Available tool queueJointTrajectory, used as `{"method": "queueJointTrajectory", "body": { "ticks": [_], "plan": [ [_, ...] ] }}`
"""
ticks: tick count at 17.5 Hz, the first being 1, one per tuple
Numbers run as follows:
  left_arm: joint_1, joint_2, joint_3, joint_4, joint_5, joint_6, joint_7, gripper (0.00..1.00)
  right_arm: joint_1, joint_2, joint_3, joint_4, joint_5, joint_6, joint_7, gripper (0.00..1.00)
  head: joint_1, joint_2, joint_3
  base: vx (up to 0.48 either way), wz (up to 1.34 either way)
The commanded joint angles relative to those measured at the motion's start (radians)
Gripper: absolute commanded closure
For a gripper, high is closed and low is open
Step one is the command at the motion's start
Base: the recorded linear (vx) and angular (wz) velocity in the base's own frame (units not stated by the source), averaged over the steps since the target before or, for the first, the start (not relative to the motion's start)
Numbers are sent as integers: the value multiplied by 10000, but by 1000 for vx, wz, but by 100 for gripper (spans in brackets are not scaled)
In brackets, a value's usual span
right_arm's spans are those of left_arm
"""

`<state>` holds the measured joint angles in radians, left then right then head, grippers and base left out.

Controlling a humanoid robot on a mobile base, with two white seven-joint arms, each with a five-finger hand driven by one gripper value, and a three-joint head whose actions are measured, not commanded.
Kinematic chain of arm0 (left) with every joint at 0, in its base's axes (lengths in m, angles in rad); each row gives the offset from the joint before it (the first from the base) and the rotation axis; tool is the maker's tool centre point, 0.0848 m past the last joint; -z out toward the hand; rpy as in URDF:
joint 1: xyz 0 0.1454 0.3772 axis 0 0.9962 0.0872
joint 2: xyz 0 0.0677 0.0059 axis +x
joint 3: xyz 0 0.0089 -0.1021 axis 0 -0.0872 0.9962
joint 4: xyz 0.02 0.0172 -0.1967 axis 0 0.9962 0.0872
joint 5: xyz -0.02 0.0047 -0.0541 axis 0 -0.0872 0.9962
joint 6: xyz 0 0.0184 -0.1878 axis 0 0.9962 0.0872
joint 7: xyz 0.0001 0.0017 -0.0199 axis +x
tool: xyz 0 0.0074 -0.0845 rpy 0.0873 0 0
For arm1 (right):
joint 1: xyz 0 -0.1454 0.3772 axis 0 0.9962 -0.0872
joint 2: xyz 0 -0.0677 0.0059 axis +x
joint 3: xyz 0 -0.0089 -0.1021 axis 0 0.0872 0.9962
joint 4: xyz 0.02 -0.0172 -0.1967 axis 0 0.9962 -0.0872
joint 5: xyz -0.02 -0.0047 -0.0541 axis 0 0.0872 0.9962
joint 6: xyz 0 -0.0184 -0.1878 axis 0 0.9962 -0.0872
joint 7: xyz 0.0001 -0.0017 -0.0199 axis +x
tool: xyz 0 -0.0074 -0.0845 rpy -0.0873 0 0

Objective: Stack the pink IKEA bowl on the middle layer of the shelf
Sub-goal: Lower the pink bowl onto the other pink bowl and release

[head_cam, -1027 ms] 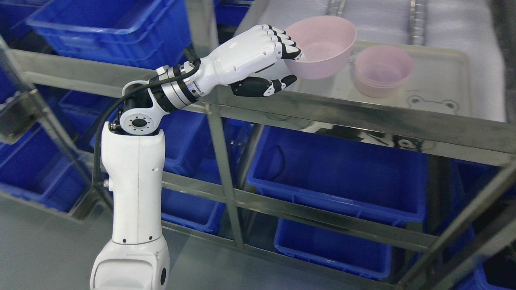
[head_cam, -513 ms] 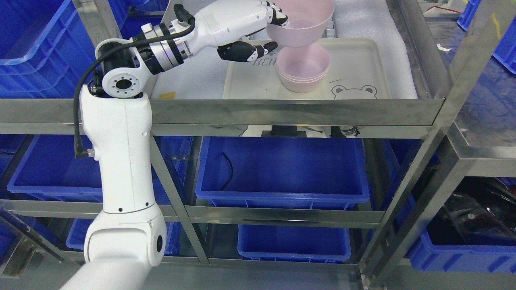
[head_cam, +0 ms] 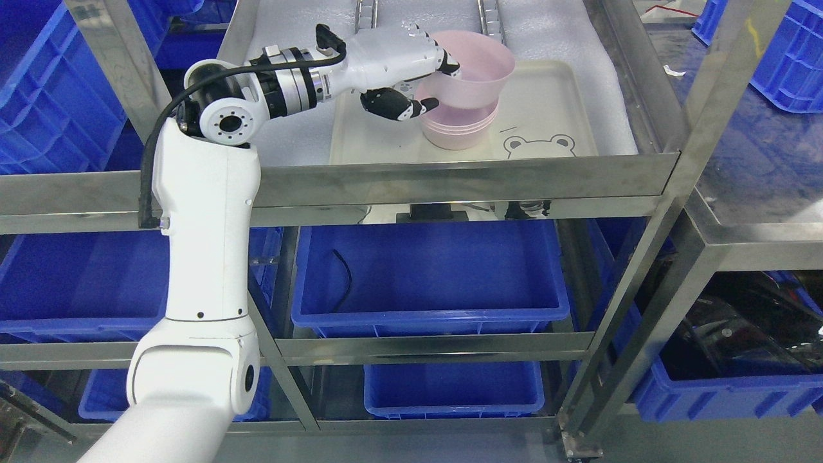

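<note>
Up at the steel shelf [head_cam: 450, 177], the left hand [head_cam: 411, 77] is clamped on the near-left rim of a pink bowl [head_cam: 479, 71]: its four white fingers [head_cam: 443, 59] curl over the rim into the bowl's inside, while the black-and-white thumb [head_cam: 398, 106] presses from below against the outer wall. Held this way, the bowl sits just to the right of the hand, tilted a little with its mouth facing up, and its base is still above the mouth of the stack of pink bowls [head_cam: 458, 128] directly beneath it; it is not yet seated on the stack. That stack stands on a cream tray [head_cam: 553, 96] with a bear face drawn near its front edge, and the tray lies on white foam padding [head_cam: 296, 138] covering the shelf layer. The thumb tip hangs just beside the left side of the stack. The left arm [head_cam: 206, 257] rises from the lower left, bends at the wrist joint and reaches right over the shelf's front rail, with a black cable looping along it. Below the hand, under the shelf layer, sits a blue bin [head_cam: 431, 283], and a further blue bin [head_cam: 453, 389] sits lower still.
</note>
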<state>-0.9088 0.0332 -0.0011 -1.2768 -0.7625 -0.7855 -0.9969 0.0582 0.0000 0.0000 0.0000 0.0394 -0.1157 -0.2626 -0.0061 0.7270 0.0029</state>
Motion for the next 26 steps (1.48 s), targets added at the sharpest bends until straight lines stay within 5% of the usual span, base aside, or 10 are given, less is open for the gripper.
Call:
{"method": "queueJointTrajectory", "body": {
  "ticks": [1,13,15,19,23,26],
  "plan": [
    [-101,20,-864,1601,-980,1,29,97,1,-175,46,-175,-10,7,3,0,0,0,0,13,-88],
    [-300,-158,-189,1708,-1456,1,213,96,1,-175,46,-175,-11,7,3,0,0,0,0,-1,3],
    [-300,-158,-235,1800,-1456,1,335,80,1,-175,46,-175,5,7,3,0,0,0,0,-9,36],
    [-316,-158,-250,1923,-1426,1,640,28,1,-175,46,-175,-11,7,3,0,0,0,0,0,10],
    [-422,-158,-159,1786,-1257,1,1240,10,1,-175,46,-175,5,7,3,0,0,0,0,-1,-3],
    [-790,-158,-67,1510,-462,1,1609,5,1,-175,46,-175,5,7,3,0,0,0,0,0,16]
  ]
}}
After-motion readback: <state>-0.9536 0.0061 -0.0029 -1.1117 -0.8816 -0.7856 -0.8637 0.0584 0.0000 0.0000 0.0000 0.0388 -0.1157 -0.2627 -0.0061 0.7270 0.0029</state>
